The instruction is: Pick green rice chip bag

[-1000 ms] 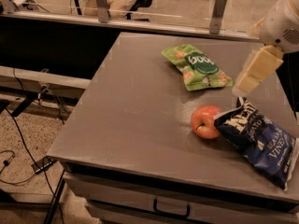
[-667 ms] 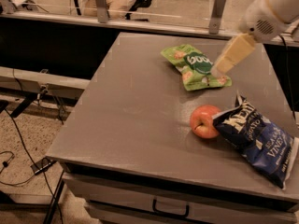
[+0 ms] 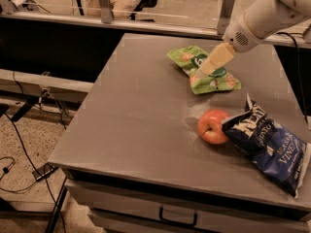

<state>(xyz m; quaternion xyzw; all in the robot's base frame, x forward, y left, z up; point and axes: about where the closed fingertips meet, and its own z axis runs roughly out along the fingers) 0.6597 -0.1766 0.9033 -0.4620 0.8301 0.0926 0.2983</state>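
Note:
The green rice chip bag (image 3: 201,70) lies flat on the far part of the grey table (image 3: 136,115), light green and crinkly with a dark oval logo. My gripper (image 3: 208,67) reaches in from the upper right on a white arm (image 3: 267,11) and hangs over the middle of the bag, covering part of its logo. I cannot tell if it touches the bag.
A red apple (image 3: 213,126) sits at the table's right centre, touching a large dark blue chip bag (image 3: 272,147) at the right edge. A metal rail (image 3: 146,25) runs behind the table. Cables lie on the floor at the left (image 3: 19,144).
My gripper has moved left from beside the blue bag's top to over the green rice chip bag. The bags and apple have not moved.

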